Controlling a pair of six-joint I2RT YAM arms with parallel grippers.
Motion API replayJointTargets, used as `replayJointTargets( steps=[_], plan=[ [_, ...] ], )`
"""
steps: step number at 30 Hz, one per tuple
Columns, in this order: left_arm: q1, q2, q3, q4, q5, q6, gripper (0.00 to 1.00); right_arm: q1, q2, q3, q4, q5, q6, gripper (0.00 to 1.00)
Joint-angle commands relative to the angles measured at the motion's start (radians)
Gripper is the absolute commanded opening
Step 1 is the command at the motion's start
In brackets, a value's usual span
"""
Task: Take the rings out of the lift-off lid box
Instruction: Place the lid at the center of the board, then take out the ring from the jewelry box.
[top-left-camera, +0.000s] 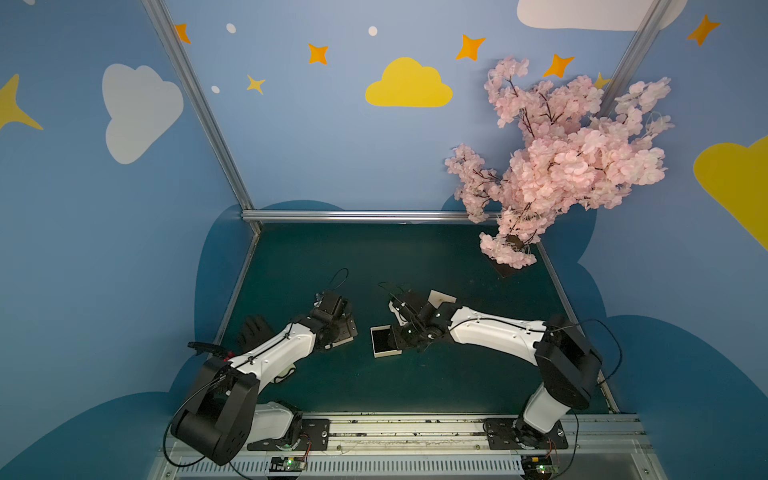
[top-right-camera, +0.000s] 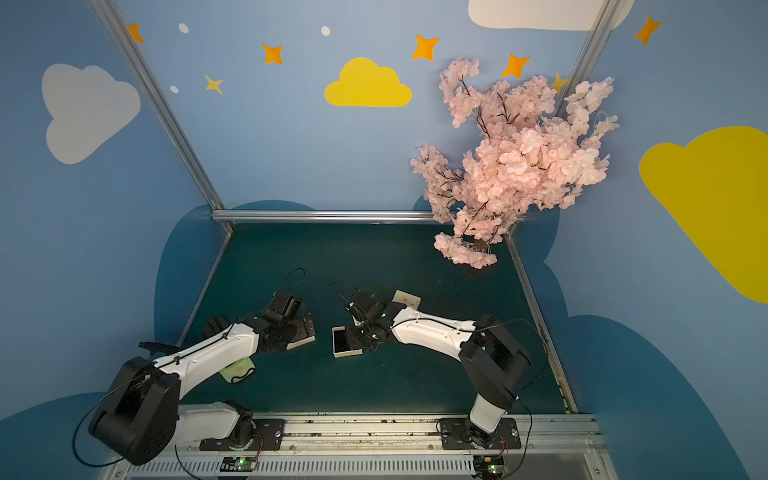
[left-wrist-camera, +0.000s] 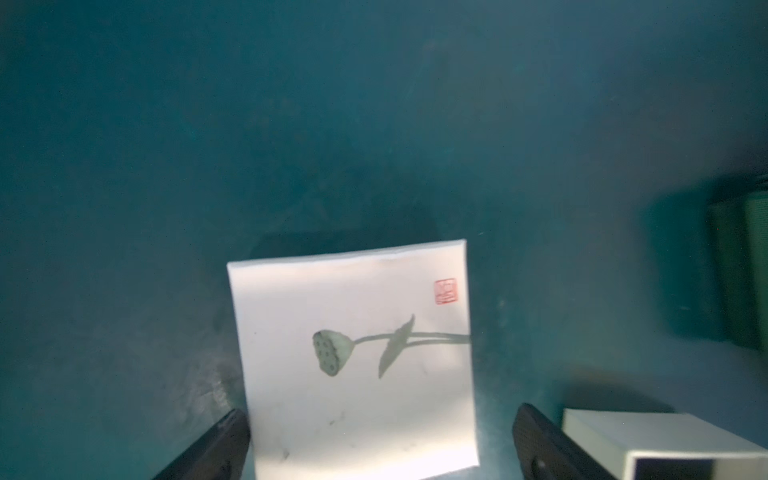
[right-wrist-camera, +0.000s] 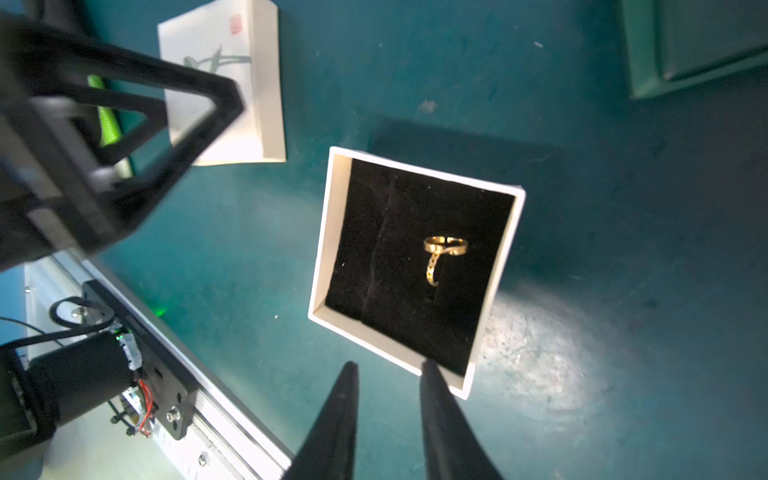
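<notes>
Two thin gold-toned metal rings (right-wrist-camera: 444, 253), overlapping, lie on the black velvet lining of the open white square box (right-wrist-camera: 328, 232) in the middle of the dark teal surface (right-wrist-camera: 623, 249). The right hand (right-wrist-camera: 390, 368), at the box's three o'clock, has its fingers set narrow and empty, one tip at the rim. At nine o'clock the left hand (left-wrist-camera: 374, 446) is spread wide astride the white lotus-painted lid (left-wrist-camera: 353, 395), gripping nothing.

- No word, number or brand name is showing clearly enough to read in any view.
- A small red seal stamp (left-wrist-camera: 445, 291) is sitting near one corner of the white lid (left-wrist-camera: 291, 316), above an ink lotus-pod drawing (left-wrist-camera: 332, 352). Its characters are blurring beyond reading in both wrist views.
</notes>
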Motion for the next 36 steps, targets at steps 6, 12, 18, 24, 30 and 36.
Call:
replayJointTargets(
  steps=[6,12,18,24,30,36],
  plan=[
    [0.003,-0.107,-0.031,-0.013,0.014,-0.007,0.99,0.007,0.075,0.073,-0.054,0.023,-0.012,0.24],
    [0.003,-0.11,-0.038,-0.001,0.027,-0.01,1.0,0.007,0.109,0.105,-0.077,0.061,-0.016,0.2],
    [0.004,-0.102,-0.047,0.021,0.054,-0.017,0.99,0.009,0.127,0.123,-0.098,0.102,-0.019,0.19],
    [0.004,-0.111,-0.048,0.026,0.076,-0.028,0.99,0.009,0.143,0.126,-0.091,0.111,-0.016,0.16],
    [0.004,-0.128,-0.059,0.04,0.101,-0.046,0.99,0.008,0.157,0.135,-0.087,0.12,-0.007,0.16],
    [0.003,-0.12,-0.072,0.063,0.14,-0.048,0.99,0.011,0.156,0.137,-0.087,0.144,0.0,0.16]
  ],
)
